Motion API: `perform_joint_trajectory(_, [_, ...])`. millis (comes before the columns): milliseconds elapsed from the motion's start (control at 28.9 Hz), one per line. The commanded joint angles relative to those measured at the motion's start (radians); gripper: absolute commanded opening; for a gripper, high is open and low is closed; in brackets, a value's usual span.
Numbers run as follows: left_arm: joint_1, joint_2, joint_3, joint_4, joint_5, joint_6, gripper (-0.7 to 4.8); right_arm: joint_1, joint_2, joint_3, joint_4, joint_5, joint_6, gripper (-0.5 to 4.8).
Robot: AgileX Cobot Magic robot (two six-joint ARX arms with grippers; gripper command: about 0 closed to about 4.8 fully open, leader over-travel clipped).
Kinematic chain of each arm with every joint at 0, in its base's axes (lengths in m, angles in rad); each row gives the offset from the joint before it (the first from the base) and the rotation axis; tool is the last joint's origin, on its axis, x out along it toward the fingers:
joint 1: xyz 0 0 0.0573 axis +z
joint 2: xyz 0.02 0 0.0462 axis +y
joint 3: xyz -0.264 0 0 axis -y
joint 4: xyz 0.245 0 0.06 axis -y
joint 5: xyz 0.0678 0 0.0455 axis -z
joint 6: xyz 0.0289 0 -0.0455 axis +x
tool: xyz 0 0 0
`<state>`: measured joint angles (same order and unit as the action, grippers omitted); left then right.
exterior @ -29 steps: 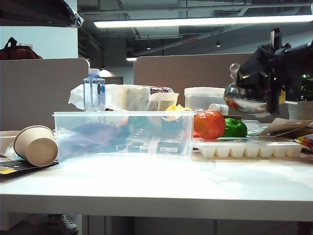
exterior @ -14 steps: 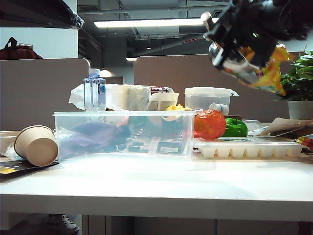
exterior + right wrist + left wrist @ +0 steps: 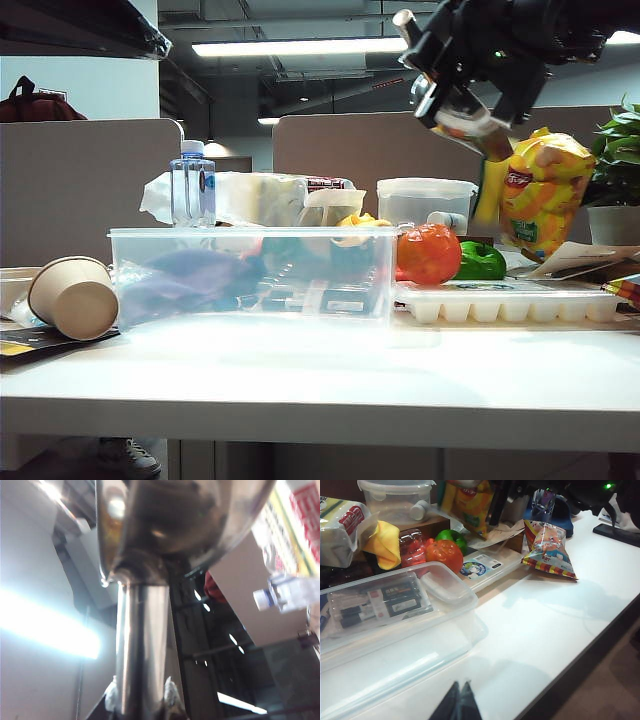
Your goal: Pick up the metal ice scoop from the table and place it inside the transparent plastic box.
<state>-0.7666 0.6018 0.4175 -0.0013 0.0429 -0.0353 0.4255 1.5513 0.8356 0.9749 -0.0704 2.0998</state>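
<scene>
Overhead, right pincer (image 3: pixel 447 55) high above the tabletop (image 3: pixel 320 370), clenched on the short tubular handle of the metal ice scoop (image 3: pixel 458 112). Scoop clear of every surface, tilted, handle end up and bowl lower, seen in the exterior view above and just past the right end of the transparent plastic box (image 3: pixel 250 233). From the right wrist view, close and blurred: metal ice scoop (image 3: pixel 142 640) filling the frame, right pincer (image 3: pixel 141 700) with pale fingertips (image 3: pixel 170 694) pressed to either side of the handle, rounded bowl beyond.

Well above the near edge of the tabletop (image 3: pixel 545 615), left pincer (image 3: pixel 458 703), dark tips drawn together, grasping nothing, near the front wall of the transparent plastic box (image 3: pixel 410 655).

Standing on the tabletop left of centre, the box, wide and shallow, with markers and other blurred items showing through its walls. Just left of it, a paper cup (image 3: pixel 72 297) on its side. Behind it, a water bottle (image 3: pixel 192 185) upright. To its right, a white ice cube tray (image 3: pixel 505 300), with an orange-red fruit (image 3: pixel 428 253) and a green pepper (image 3: pixel 482 262) behind the tray. Further back, a lidded clear tub (image 3: pixel 425 200) and a yellow snack bag (image 3: pixel 540 195).
</scene>
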Motion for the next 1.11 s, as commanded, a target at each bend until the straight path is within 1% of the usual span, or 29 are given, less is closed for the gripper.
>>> perform_joint_trajectory(35, [-0.002,-0.002,0.004,0.01,0.004,0.001,-0.05,0.025,-0.01,0.008,0.063,-0.021,0.029,-0.06])
perform_joint_trajectory(173, [-0.002,-0.002,0.004,0.01,0.003,0.001,-0.05,0.061,-0.009,0.008,0.055,-0.058,0.014,-0.06])
perform_joint_trajectory(242, [-0.002,-0.002,0.004,0.01,0.003,0.001,-0.05,0.069,-0.008,0.008,0.047,-0.113,-0.007,-0.06])
perform_joint_trajectory(312, [-0.002,-0.002,0.004,0.01,0.003,0.001,-0.05,0.072,-0.008,0.008,0.046,-0.197,-0.07,-0.06])
perform_joint_trajectory(381, [-0.002,-0.002,0.004,0.01,0.003,0.001,-0.05,0.071,-0.008,0.009,0.03,-0.323,-0.161,-0.06])
perform_joint_trajectory(415, [-0.002,-0.002,0.004,0.01,0.003,0.001,-0.05,0.068,-0.008,0.013,-0.009,-0.393,-0.218,-0.06])
perform_joint_trajectory(519, [-0.002,-0.002,0.004,0.01,0.004,0.001,-0.05,0.054,-0.008,0.03,-0.124,-0.528,-0.365,-0.06])
perform_joint_trajectory(588, [-0.002,-0.002,0.004,0.01,0.003,0.001,-0.05,0.053,-0.008,0.044,-0.202,-0.577,-0.467,-0.06])
perform_joint_trajectory(692, [-0.002,-0.002,0.004,0.01,0.003,0.001,-0.05,0.053,-0.008,0.084,-0.344,-0.645,-0.653,-0.06])
perform_joint_trajectory(831, [-0.002,-0.002,0.004,0.01,0.003,0.001,-0.05,0.053,-0.008,0.175,-0.59,-0.677,-0.967,-0.06])
perform_joint_trajectory(865, [-0.002,-0.002,0.004,0.01,0.003,0.001,-0.05,0.053,-0.008,0.212,-0.682,-0.676,-1.077,-0.06])
perform_joint_trajectory(935, [-0.002,-0.002,0.004,0.01,0.003,0.001,-0.05,0.053,-0.008,0.279,-0.855,-0.651,-1.276,-0.06])
perform_joint_trajectory(969, [-0.002,-0.002,0.004,0.01,0.003,0.001,-0.05,0.053,-0.008,0.325,-0.97,-0.624,-1.405,-0.06])
perform_joint_trajectory(1073, [-0.002,-0.011,0.004,0.01,0.003,0.001,-0.05,0.055,0.0,0.435,-1.236,-0.512,-1.698,-0.06])
perform_joint_trajectory(1108, [0.0,-0.015,0.004,0.01,0.003,0.001,-0.05,0.055,0.004,0.466,-1.3,-0.479,-1.774,-0.06])
